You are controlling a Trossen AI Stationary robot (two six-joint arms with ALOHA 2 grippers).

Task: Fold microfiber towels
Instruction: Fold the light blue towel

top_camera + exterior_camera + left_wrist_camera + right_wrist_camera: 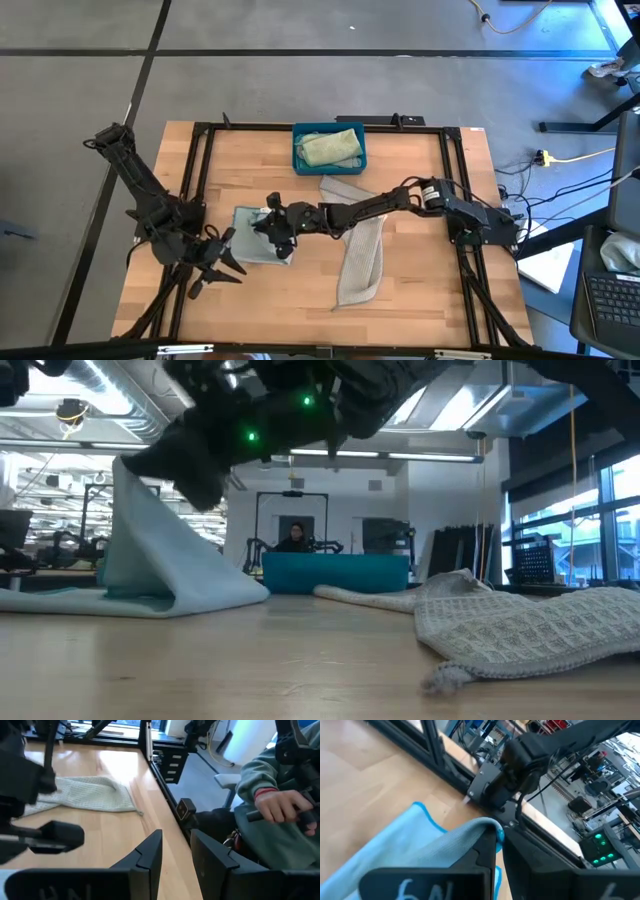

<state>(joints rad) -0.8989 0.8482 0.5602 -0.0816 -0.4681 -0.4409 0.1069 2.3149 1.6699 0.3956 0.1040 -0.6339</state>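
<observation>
Nearest me the grey towel (520, 625) waits, while my right gripper (499, 837), jaws pinched on the blue towel's (165, 575) corner at frame left, is mid-fold and next must carry it across; the left gripper (175, 855) idles part-open, empty.

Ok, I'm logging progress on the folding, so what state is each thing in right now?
pale blue towel: on the table, one corner lifted into a peak.
right tool: shut on the pale blue towel's raised corner.
left tool: beside the towel, fingers slightly apart, holding nothing.
grey-beige towel: lying unfolded, rumpled in a long strip.
pale green towel: bunched inside the bin.
teal bin: upright, holding that towel.
</observation>
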